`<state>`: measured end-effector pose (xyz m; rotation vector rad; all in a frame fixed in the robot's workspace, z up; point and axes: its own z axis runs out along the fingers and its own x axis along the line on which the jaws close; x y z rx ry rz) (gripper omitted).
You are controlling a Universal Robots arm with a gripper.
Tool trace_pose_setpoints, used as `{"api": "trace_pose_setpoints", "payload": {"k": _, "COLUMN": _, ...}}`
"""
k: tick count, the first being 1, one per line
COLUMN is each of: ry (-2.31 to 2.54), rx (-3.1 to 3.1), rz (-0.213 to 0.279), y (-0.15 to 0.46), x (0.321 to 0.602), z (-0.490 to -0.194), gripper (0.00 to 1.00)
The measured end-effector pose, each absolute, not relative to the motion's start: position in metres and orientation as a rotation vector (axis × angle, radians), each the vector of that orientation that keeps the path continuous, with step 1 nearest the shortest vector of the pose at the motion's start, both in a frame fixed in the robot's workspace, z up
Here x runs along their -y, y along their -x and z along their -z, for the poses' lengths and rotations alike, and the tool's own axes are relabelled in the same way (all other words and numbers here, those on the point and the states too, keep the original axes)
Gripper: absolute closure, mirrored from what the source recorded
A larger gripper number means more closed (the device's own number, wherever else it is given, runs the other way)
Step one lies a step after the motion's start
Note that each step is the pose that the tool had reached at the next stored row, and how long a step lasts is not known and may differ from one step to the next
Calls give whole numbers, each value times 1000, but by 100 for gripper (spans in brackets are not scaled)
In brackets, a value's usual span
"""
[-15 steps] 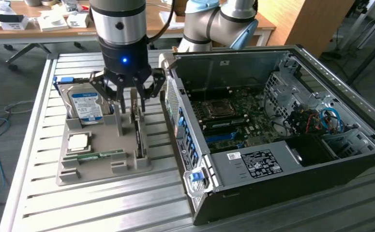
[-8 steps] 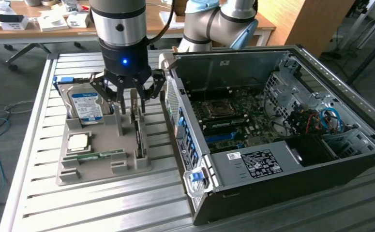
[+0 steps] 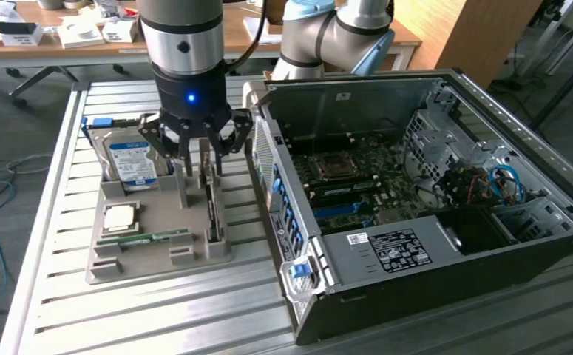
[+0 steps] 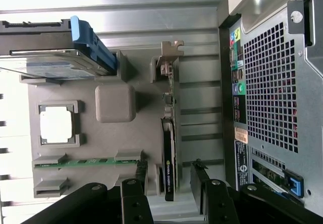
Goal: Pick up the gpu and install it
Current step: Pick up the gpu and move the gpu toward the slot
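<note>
The gpu point(image 3: 210, 201) stands on edge in a slot of the grey holder point(image 3: 158, 260), a thin dark card with its silver bracket point(image 4: 170, 57) at the far end. My gripper point(image 3: 199, 164) hangs just above it, open, with one finger on each side of the card. In the wrist view the gpu point(image 4: 169, 148) runs between the two black fingertips point(image 4: 133, 199), with a gap on both sides, and the gripper point(image 4: 170, 196) holds nothing. The open computer case point(image 3: 415, 200) lies to the exterior view's right of the holder, its motherboard point(image 3: 350, 174) exposed.
The holder also carries a blue-labelled hard drive point(image 3: 129, 159), a square processor point(image 3: 120, 216) and a green memory stick point(image 3: 148, 238). The case's rear panel point(image 4: 272, 82) stands close beside the gpu slot. Everything rests on a slatted metal table point(image 3: 168, 318).
</note>
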<state>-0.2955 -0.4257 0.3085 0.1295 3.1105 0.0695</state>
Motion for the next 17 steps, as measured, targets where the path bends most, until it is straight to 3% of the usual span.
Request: {"api": "trace_pose_setpoints", "payload": {"k": 17, "ry": -129, "rx": -3111, "rz": -69, "y": 296, "x": 426, "z": -305, "gripper": 53}}
